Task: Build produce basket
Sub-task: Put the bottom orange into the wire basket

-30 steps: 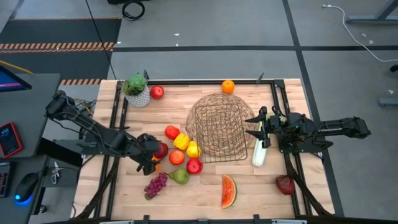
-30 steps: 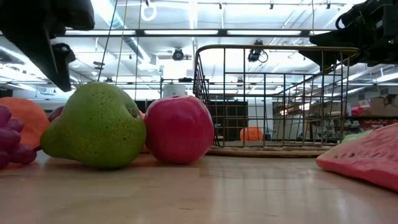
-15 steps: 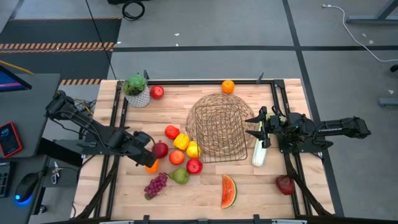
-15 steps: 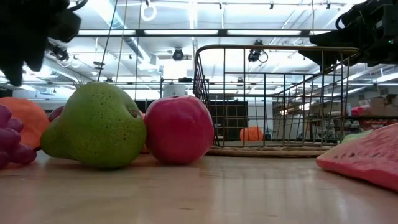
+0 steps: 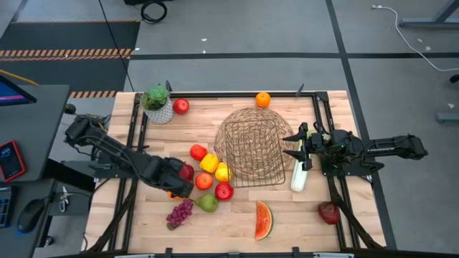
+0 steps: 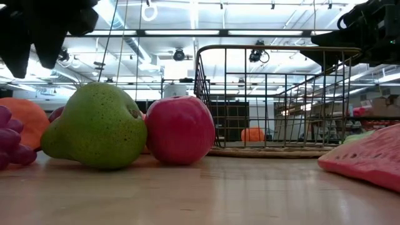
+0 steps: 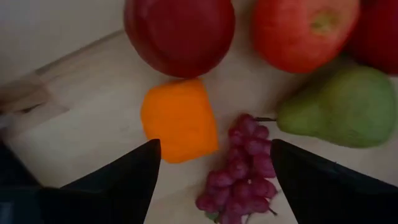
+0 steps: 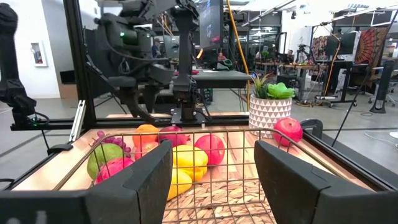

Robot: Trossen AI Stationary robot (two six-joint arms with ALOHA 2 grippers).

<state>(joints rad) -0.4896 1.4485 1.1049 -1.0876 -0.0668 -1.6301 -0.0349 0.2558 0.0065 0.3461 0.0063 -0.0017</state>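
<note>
The basket stands mid-table, apparently empty. The left gripper hovers wide over an orange piece; centre it, descend straight, avoid the grapes. Right gripper part open, empty.

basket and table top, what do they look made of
Basket: looks like thin dark metal wire, an open see-through grid with a woven-looking base. Table top: pale wood planks, visible seams and grain, with a slight sheen in the low view; possibly butcher block.
</note>
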